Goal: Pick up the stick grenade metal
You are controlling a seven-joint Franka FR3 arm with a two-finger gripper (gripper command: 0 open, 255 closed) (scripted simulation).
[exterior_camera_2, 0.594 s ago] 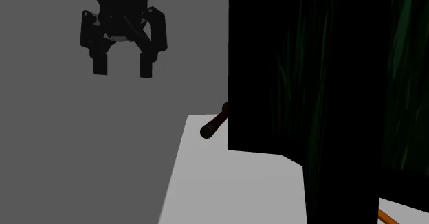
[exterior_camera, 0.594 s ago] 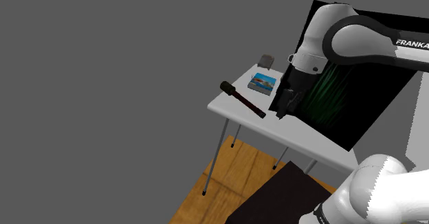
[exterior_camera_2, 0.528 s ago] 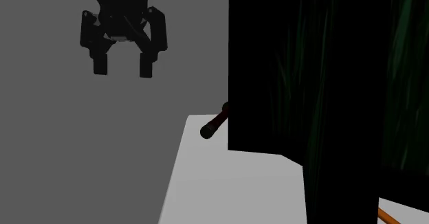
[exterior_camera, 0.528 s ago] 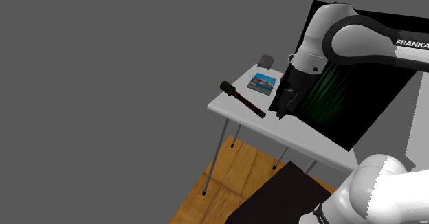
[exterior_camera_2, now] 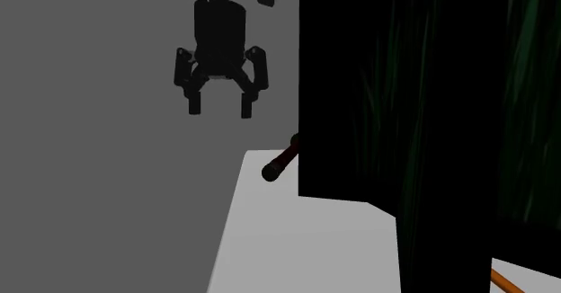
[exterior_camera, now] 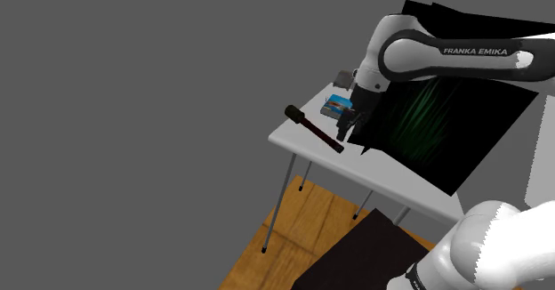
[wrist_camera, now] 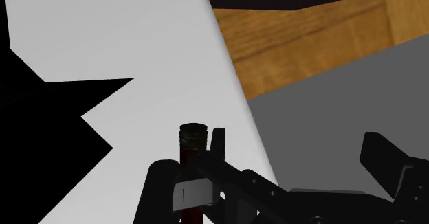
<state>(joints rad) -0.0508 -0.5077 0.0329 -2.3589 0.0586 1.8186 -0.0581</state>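
Recorded pincer (exterior_camera_2: 218, 110) open wide, holding nothing, poised above worktop (exterior_camera: 378, 168) near handle end of stick grenade (exterior_camera: 316, 131), lying flat by worktop edge; judged placed so for descent onto handle.

One white bench (exterior_camera: 382, 178) on four thin legs, one dark stick grenade (exterior_camera: 315, 130) lying on it, one small flat item with a blue picture cover (exterior_camera: 334, 105), one small grey object (exterior_camera: 344, 76), one tall black panel (exterior_camera: 445, 119) with green streaks, one white arm (exterior_camera: 445, 57), one black gripper (exterior_camera_2: 219, 110) with two fingers
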